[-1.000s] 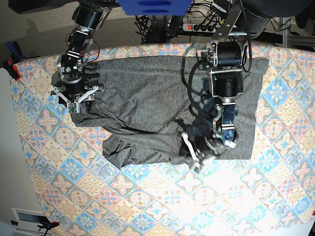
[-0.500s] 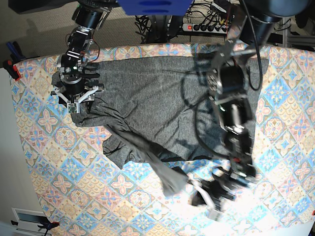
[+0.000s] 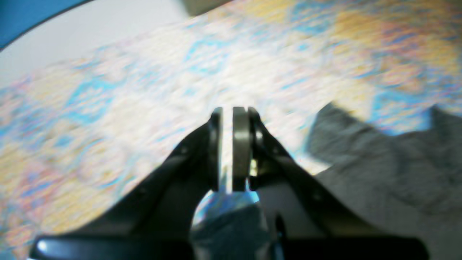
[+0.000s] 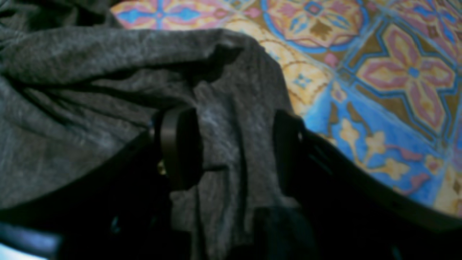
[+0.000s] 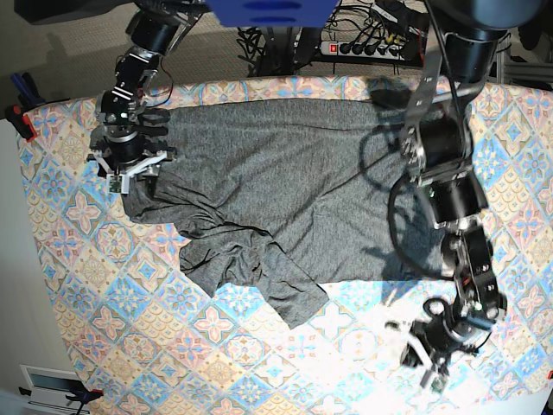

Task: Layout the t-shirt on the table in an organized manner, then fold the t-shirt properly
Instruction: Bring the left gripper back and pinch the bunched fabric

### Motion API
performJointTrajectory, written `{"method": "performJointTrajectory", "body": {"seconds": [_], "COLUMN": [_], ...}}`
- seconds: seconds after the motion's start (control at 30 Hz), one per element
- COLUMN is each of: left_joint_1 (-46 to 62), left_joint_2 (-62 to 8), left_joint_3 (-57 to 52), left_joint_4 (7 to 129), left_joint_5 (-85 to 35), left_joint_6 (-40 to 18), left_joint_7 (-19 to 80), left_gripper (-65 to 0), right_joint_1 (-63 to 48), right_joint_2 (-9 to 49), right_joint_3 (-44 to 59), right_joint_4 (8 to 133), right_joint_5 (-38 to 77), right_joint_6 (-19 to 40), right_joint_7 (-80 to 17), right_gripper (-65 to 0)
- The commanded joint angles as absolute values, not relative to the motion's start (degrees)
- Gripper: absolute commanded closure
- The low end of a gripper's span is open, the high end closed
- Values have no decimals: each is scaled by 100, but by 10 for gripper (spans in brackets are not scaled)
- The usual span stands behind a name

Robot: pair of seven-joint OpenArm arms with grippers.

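The dark-grey t-shirt [image 5: 285, 190] lies spread over the far half of the table [image 5: 259, 372]. Its left side is rumpled, and a loose flap [image 5: 294, 303] points toward the front. My right gripper [image 5: 130, 173] sits on the shirt's far-left corner. In the right wrist view it [image 4: 231, 144] is open, and a fold of the t-shirt [image 4: 90, 90] runs between its fingers [image 4: 180, 144]. My left gripper [image 5: 422, 370] hovers over bare table at the front right, well off the shirt. In the left wrist view it [image 3: 228, 112] is shut on nothing, and the t-shirt [image 3: 389, 169] lies off to its right.
A power strip [image 5: 363, 47] and cables sit behind the table's far edge. A red clamp [image 5: 22, 121] grips the table's left edge. The left arm's links [image 5: 441, 173] reach over the shirt's right side. The table's front-right edge is close to the left gripper.
The left arm swung from the shirt's lower hem out to the front right, dragging a flap forward. That flap now lies free on the table. The right gripper shifted slightly toward the far edge.
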State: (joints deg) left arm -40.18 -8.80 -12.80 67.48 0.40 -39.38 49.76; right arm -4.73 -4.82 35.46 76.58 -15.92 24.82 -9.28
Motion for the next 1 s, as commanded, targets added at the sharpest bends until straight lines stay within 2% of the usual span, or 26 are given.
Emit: {"method": "performJointTrajectory", "body": {"seconds": [0.0,0.1,0.2,0.27,0.33,0.47,0.57,0.87,0.97], "left_joint_1": [-4048,-3820,-3758,-3662,-3626,-3837,-3996,-4198,-4154], "left_joint_2": [-822,-760,-303,-136,-22,171,338,462,532], "left_joint_3": [-927,-233,-224,-242,-101,462,233,-66,101], "left_joint_4": [6967,7160,7178,7116,6782,5086,4084,2589,2316], "left_joint_5": [-84,-101,-66,-57,-31,338,523,778,945], "left_joint_6": [-4000,-4000,-4000,-4000,-4000,-4000,-4000,-4000,-4000], "left_joint_7": [4875,4866,4646,4268,3758,2809,2281,1446,1437], "left_gripper": [-73,-158,-263,-288,-290,-290,-290,-289,-247], "right_joint_1": [-681,-681,-681,-681,-681,-681,-681,-681,-681], "right_joint_2": [-418,-418,-426,-435,-435,-435,-435,-435,-435], "right_joint_3": [3662,3653,3618,3618,3618,3618,3618,3626,3626], "right_joint_4": [7451,7477,7512,7521,7521,7530,7530,7530,7530], "right_joint_5": [-2387,-2387,-2387,-2396,-2396,-2396,-2396,-2396,-2396], "right_joint_6": [2105,2105,2105,2105,2105,2105,2105,2105,2105], "right_joint_7": [-2246,-2246,-2246,-2246,-2246,-2246,-2246,-2246,-2246], "right_gripper": [-320,-320,-320,-320,-320,-320,-320,-320,-320]}}
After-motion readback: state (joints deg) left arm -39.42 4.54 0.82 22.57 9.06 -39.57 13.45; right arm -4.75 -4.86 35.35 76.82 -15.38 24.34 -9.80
